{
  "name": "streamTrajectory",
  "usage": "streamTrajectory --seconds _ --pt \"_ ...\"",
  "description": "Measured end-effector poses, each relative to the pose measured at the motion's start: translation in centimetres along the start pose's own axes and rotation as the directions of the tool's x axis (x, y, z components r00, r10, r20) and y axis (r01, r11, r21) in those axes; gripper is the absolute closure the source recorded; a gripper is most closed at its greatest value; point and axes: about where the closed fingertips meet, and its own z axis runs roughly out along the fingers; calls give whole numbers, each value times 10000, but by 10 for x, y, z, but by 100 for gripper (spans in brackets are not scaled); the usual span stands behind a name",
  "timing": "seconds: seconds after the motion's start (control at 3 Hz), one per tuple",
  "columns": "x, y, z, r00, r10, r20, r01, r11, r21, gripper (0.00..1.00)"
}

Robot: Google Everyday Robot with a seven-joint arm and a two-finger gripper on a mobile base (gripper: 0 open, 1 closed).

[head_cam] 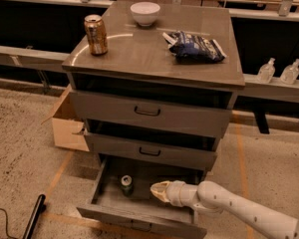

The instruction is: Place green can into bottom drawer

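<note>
Claw (159, 191) inside pulled-out bottom drawer (139, 214), right of middle, holding nothing; open or closed: cannot tell. Green can (126, 185) upright on drawer floor, just left of claw, apart. Gold can (96, 35), bowl (145, 13), blue bag (195, 46) on desk (139, 59).

Counter (154, 59) carrying gold can (96, 35), white bowl (145, 13), blue bag (194, 46), bottom drawer (109, 203) holding upright green can (126, 184), claw (159, 191) hovering just beside it
</note>
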Motion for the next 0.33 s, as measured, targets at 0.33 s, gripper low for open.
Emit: streamTrajectory --seconds 0.33 --pt "-2 12 0 10000 -58 -52 57 9998 -213 75"
